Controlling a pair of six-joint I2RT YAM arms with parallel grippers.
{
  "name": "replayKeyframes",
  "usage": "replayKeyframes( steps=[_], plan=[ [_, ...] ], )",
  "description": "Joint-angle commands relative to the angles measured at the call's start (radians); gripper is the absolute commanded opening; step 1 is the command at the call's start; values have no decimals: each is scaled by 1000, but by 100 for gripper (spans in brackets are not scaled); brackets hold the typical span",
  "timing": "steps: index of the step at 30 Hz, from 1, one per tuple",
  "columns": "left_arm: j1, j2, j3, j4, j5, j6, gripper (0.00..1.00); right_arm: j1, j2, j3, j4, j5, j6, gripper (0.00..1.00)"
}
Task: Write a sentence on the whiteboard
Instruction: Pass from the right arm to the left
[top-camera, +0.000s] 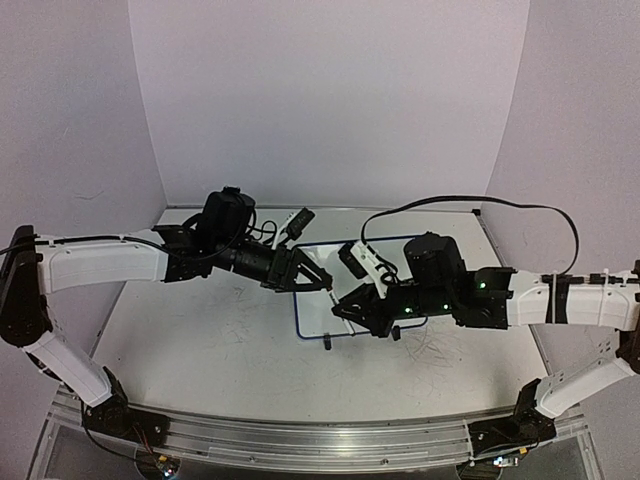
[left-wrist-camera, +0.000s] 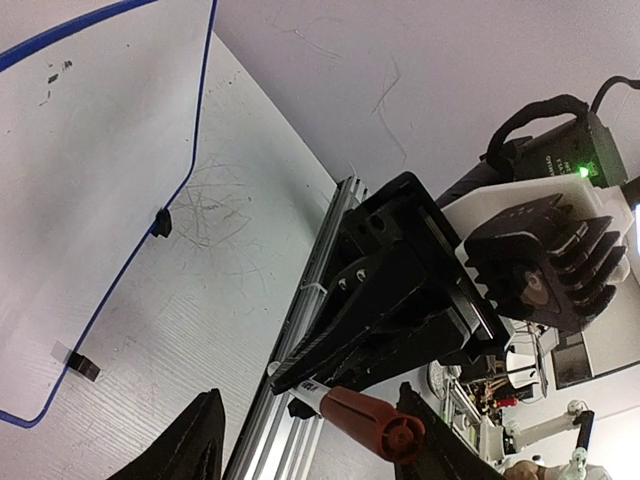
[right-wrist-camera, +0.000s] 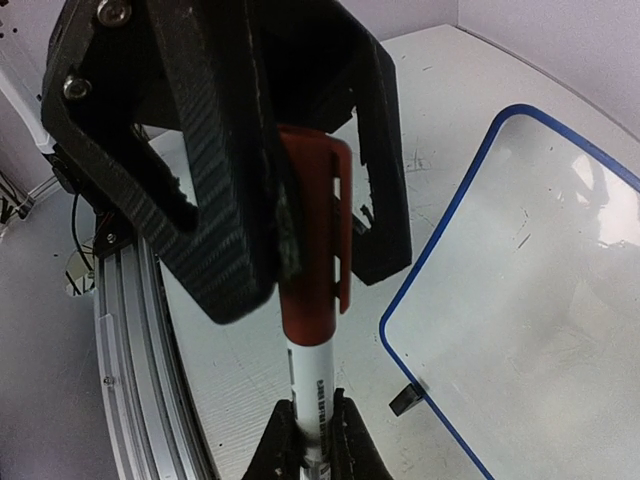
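The whiteboard (top-camera: 312, 312) lies flat at mid-table, white with a thin blue frame. It also shows in the left wrist view (left-wrist-camera: 90, 180) and the right wrist view (right-wrist-camera: 530, 300). No sentence shows on it, only a few small dark specks. My right gripper (right-wrist-camera: 310, 412) is shut on the white barrel of a marker (right-wrist-camera: 318, 350) with a red cap (left-wrist-camera: 375, 422), held well above the board. My left gripper (left-wrist-camera: 308, 400) is open, with its fingers on either side of the red cap. Both grippers meet over the board (top-camera: 335, 293).
The board's small black feet (top-camera: 328, 343) stick out at its near edge. The pale tabletop (top-camera: 200, 330) has faint grey scribbles. An aluminium rail (top-camera: 300, 435) runs along the near edge. Walls enclose the back and sides.
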Motion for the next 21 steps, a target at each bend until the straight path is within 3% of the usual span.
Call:
replayKeyframes(
  steps=[1, 9, 14, 15, 17, 19, 21],
  plan=[
    [1, 6, 59, -9, 62, -19, 52, 14, -1, 57, 6, 13, -31, 0],
    [1, 20, 79, -45, 27, -9, 31, 14, 14, 57, 0, 18, -32, 0],
    [1, 15, 87, -45, 0, 3, 5, 14, -2, 45, 5, 46, -30, 0],
    [1, 10, 87, -47, -13, 9, 1, 14, -7, 43, 7, 65, -12, 4],
    [1, -6, 86, -46, -43, 25, 0, 13, -24, 27, 24, 102, 31, 24],
    [2, -23, 85, -45, -78, 52, 0, 13, -54, -5, 63, 129, 85, 58],
    [6, -42, 79, -26, -130, 74, 0, 10, -88, -47, 117, 164, 148, 82]
  ],
)
